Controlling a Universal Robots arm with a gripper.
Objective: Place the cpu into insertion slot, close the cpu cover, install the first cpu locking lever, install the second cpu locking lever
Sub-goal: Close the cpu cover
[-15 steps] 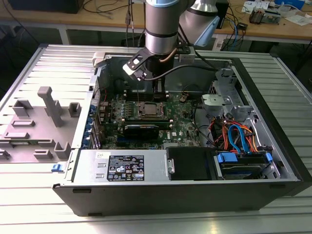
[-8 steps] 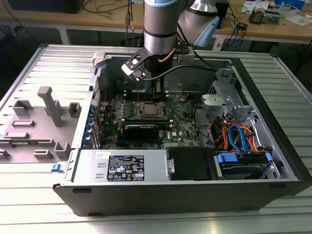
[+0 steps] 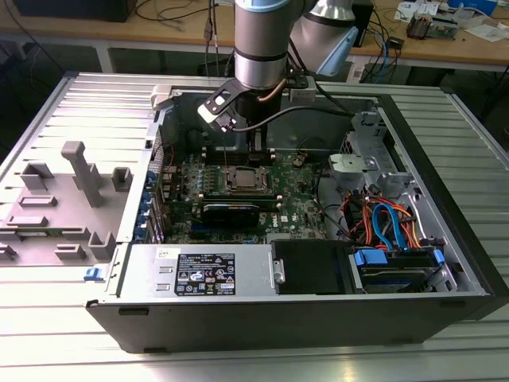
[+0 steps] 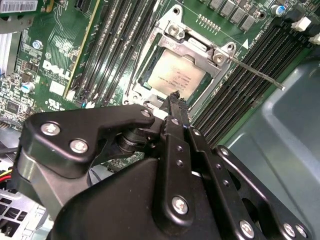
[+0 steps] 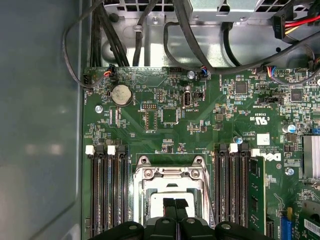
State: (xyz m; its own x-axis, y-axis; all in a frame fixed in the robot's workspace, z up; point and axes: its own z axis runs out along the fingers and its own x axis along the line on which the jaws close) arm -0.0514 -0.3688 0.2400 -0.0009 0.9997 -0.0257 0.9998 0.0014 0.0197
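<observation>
While grey fixture blocks [image 3: 79,171] stand beyond the case [image 3: 318,326] wall on the exterior view's left, I leave the printed sticker [image 3: 205,274] on the power supply [image 3: 147,256], at the case's near edge, unread. Mid-board on the motherboard [image 4: 50,55], the cpu [image 4: 176,77] lies flat in the insertion slot [image 4: 144,75], the cpu cover [image 4: 192,46] down around it, presumably to clamp it. My gripper [image 4: 175,99], fingers [image 5: 169,204] pressed together on nothing, hangs just over the socket's edge. One locking lever [image 4: 260,75] juts free off the cover's corner, unlatched, I judge.

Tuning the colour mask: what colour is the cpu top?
The cpu is pale silver-beige; the second wrist view shows it best.
</observation>
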